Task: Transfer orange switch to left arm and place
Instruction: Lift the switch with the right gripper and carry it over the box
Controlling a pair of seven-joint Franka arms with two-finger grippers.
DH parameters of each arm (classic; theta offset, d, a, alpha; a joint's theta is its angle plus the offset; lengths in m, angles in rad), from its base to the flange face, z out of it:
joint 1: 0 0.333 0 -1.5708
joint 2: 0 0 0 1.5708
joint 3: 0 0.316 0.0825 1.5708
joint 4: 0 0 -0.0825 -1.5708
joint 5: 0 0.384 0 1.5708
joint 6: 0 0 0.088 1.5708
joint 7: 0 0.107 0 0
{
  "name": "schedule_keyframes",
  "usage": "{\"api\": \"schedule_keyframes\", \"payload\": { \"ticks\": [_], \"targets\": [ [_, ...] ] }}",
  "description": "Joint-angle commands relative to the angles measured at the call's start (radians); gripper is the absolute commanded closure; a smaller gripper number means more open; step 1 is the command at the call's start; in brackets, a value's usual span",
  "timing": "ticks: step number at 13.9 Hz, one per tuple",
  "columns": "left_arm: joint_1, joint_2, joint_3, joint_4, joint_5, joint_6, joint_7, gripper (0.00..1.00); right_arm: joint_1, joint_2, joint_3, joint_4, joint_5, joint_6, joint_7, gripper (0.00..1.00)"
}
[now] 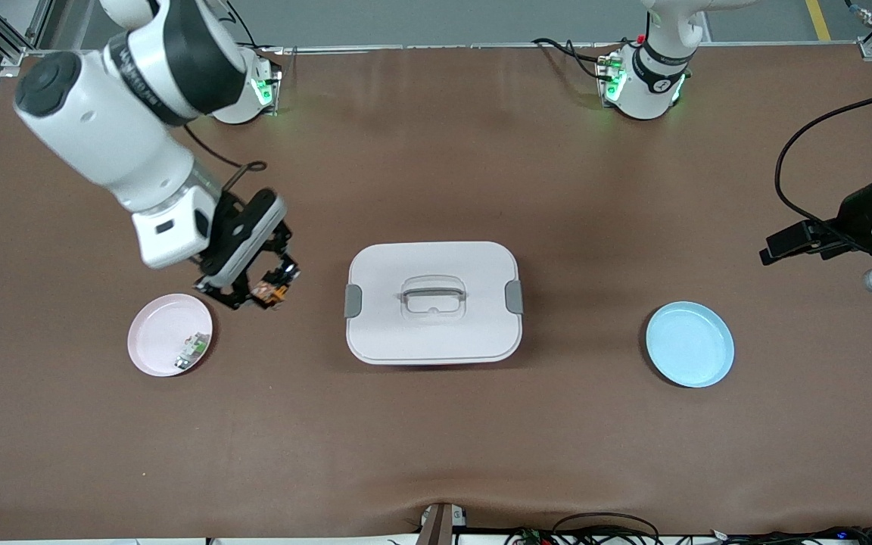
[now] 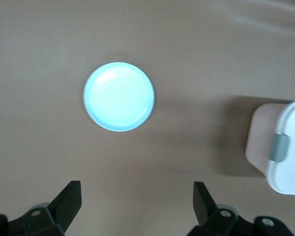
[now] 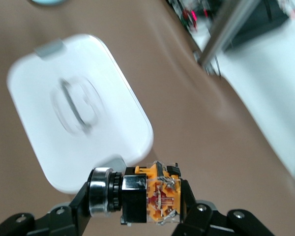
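The orange switch (image 1: 269,291) is a small black part with an orange end and a silver ring. My right gripper (image 1: 268,286) is shut on it, in the air over the table between a pink plate (image 1: 150,333) and the box (image 1: 434,301). The right wrist view shows the switch (image 3: 147,194) clamped between the fingers, with the white box (image 3: 78,108) below. The box stands mid-table with its lid on. My left gripper (image 1: 777,246) waits open at the left arm's end, empty, above the table beside a blue plate (image 1: 689,344). In its own view the left gripper (image 2: 137,201) shows spread fingers.
A small green-and-white component (image 1: 192,350) lies in the pink plate. The blue plate (image 2: 119,96) holds nothing. The left wrist view shows a corner of the box (image 2: 285,147). Cables lie along the table edge nearest the front camera (image 1: 602,526).
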Motion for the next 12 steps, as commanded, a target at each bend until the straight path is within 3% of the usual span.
{"api": "schedule_keyframes", "payload": {
  "ticks": [1, 8, 12],
  "targets": [
    [0.02, 0.024, 0.004, 0.008, -0.122, 0.001, 0.014, 0.0, 0.071, 0.025, -0.014, 0.066, 0.09, 0.06, -0.117, 0.89],
    [0.025, 0.033, -0.005, 0.006, -0.377, -0.008, 0.011, 0.0, 0.215, 0.2, -0.014, 0.144, 0.412, 0.275, -0.314, 0.89],
    [0.004, 0.039, -0.065, 0.008, -0.388, 0.014, 0.058, 0.0, 0.258, 0.263, -0.014, 0.152, 0.575, 0.297, -0.322, 0.89]
  ]
}}
